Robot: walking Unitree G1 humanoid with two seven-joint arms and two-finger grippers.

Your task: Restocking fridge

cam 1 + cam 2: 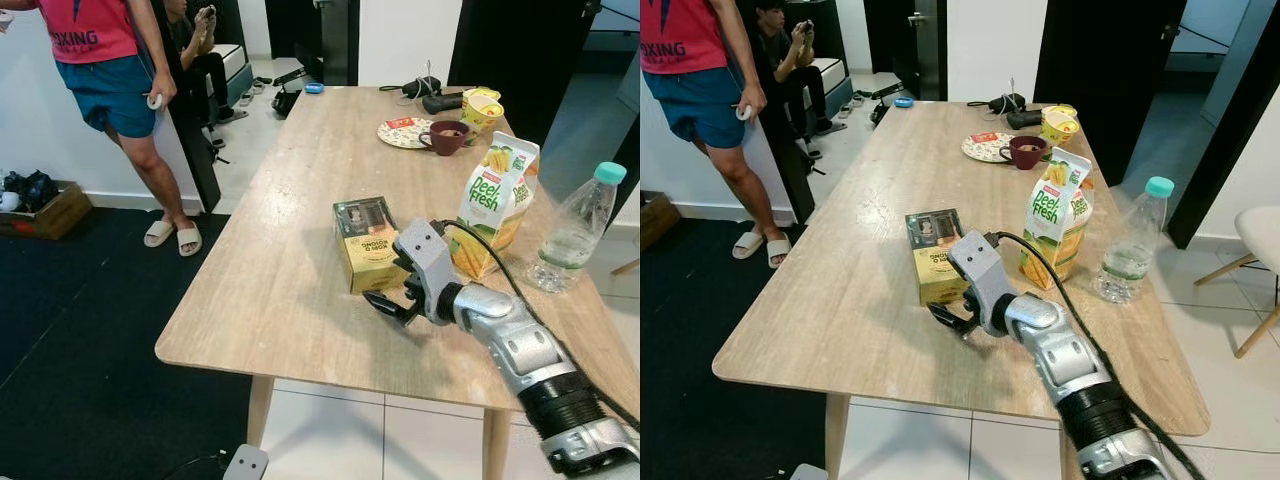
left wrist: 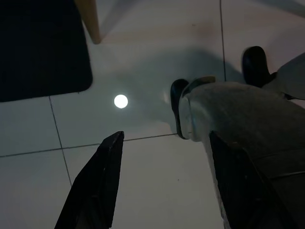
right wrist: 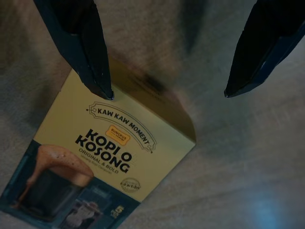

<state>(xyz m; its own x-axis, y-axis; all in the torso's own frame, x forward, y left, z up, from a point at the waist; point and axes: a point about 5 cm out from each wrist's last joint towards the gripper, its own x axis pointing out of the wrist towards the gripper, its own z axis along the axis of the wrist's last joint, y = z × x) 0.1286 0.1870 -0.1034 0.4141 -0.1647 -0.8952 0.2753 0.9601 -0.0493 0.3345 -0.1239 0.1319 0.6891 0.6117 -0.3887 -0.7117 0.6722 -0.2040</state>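
Observation:
A yellow "Kopi O Kosong" box [image 1: 365, 243] lies flat on the wooden table [image 1: 270, 300]. My right gripper [image 1: 390, 303] hovers open just in front of the box's near end. In the right wrist view one fingertip [image 3: 102, 86] is over the box [image 3: 109, 157] and the other is over bare wood. To the right of the box stand a "Peel Fresh" juice carton [image 1: 495, 205] and a clear water bottle [image 1: 578, 230] with a teal cap. My left gripper [image 2: 166, 138] hangs open over the tiled floor.
At the table's far end are a dark red mug [image 1: 446, 137], a plate [image 1: 403, 132], a yellow cup [image 1: 482, 108] and black cables. One person [image 1: 110, 70] stands left of the table and another [image 1: 195, 40] sits behind. A dark carpet [image 1: 80, 340] covers the floor on the left.

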